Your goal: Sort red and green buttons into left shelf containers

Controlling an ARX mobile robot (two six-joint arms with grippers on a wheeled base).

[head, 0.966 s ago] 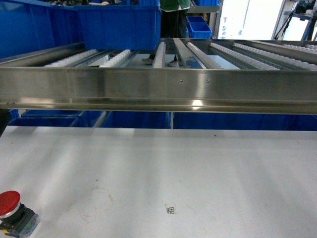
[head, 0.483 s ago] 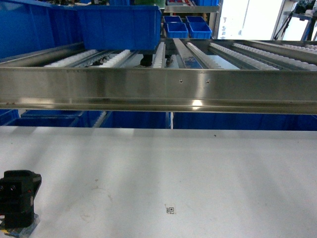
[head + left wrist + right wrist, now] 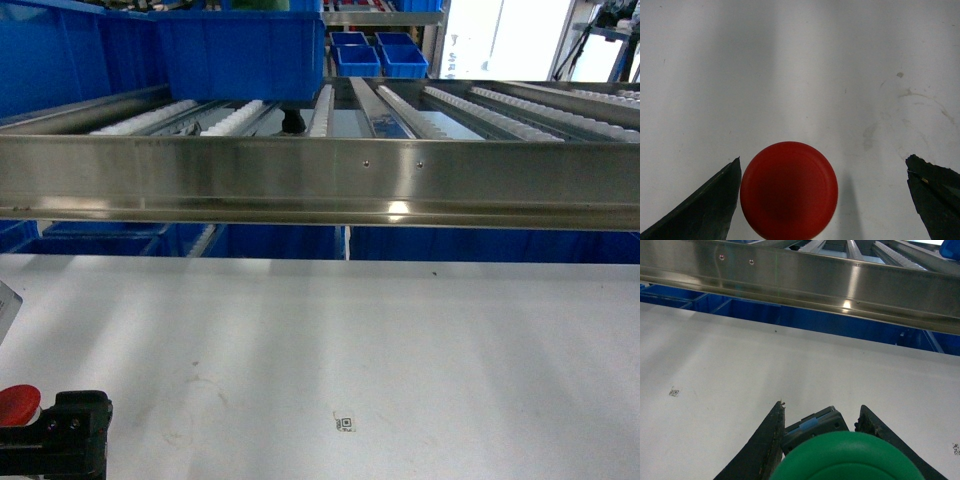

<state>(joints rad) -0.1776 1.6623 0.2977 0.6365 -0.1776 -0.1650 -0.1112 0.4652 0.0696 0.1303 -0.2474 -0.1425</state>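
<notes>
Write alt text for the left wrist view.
A red button sits on a white table, seen from straight above, between the two dark fingers of the open left gripper. It lies close to one finger and far from the other.

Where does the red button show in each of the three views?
Head: red button at the bottom-left corner, partly hidden by the left gripper.
Left wrist: bottom centre, between open jaws.
Right wrist: not in it.
Shared landmark: the white table.

Left pincer (image 3: 825, 200) hangs spread wide; right pincer (image 3: 822, 427) seemingly clamped, mostly hidden.
</notes>
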